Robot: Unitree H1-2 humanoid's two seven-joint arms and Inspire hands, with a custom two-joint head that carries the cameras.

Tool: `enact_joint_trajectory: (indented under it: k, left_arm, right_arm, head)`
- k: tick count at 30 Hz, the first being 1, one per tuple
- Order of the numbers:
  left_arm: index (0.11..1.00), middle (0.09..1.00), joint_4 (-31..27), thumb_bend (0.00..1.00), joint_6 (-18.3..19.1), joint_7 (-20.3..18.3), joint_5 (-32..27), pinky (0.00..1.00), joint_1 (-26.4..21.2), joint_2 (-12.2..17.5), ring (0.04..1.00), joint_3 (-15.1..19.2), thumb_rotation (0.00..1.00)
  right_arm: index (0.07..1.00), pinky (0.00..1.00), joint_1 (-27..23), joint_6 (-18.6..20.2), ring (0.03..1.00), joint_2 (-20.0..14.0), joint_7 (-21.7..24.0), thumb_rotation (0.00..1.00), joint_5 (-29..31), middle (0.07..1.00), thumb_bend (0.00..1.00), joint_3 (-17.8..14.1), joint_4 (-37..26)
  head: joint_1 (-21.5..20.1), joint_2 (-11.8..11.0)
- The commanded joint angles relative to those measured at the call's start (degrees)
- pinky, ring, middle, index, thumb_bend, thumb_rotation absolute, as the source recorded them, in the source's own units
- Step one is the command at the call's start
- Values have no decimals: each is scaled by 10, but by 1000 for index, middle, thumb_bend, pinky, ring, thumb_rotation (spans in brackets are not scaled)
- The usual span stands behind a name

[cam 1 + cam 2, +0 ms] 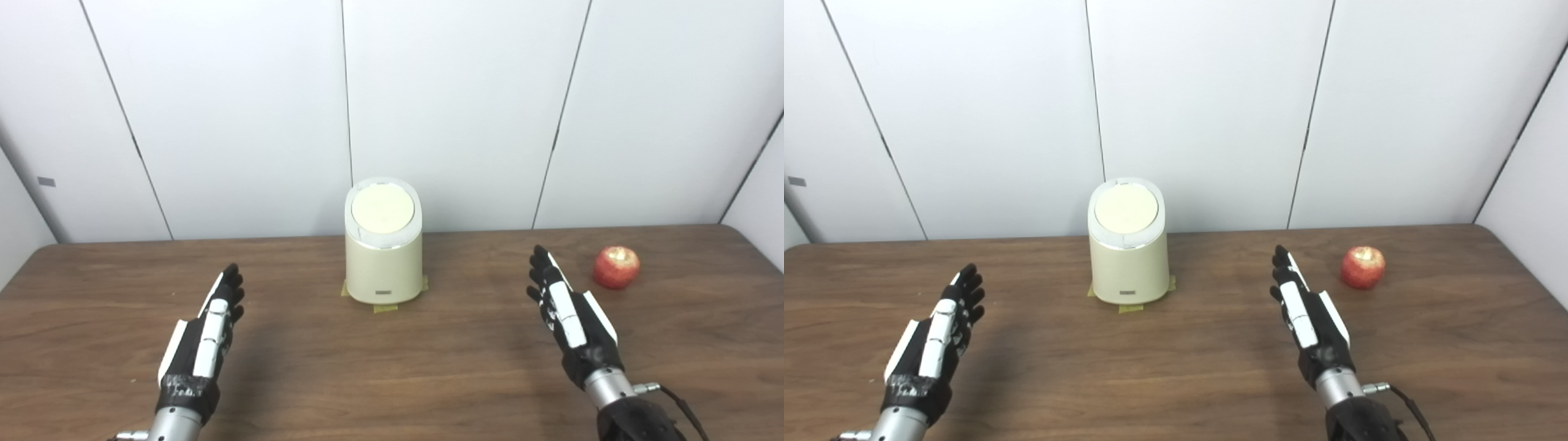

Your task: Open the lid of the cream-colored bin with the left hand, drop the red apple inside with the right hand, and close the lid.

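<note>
The cream-colored bin (384, 260) stands upright at the middle back of the table, its round lid (383, 209) shut flat on top. The red apple (616, 267) rests on the table to the bin's right. My left hand (208, 331) hovers above the table, left of and nearer than the bin, open with fingers stretched forward and holding nothing. My right hand (569, 315) is open too, fingers extended, a little left of and nearer than the apple, not touching it.
The brown wooden table (392, 380) runs to white wall panels behind. Yellow tape pieces (386, 308) stick out under the bin's base. A black cable (680, 404) trails from my right wrist.
</note>
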Motion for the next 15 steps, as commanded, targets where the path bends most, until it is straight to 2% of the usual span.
enact_joint_trajectory:
  k: [1, 15]
  left_arm:
    - [1000, 1000, -15, 470, -20, 7, -1, 1000, -16, 1, 1000, 2, 1000]
    - [1000, 1000, -14, 442, -8, 22, 13, 1000, -19, 5, 1000, -1, 1000]
  right_arm:
    - [1000, 967, -16, -7, 1000, 2, -7, 988, 3, 1000, 663, -5, -21]
    - [1000, 967, -18, 7, 1000, 2, -11, 991, 2, 1000, 648, -4, -27]
  head:
    - [1, 2]
    - [2, 3]
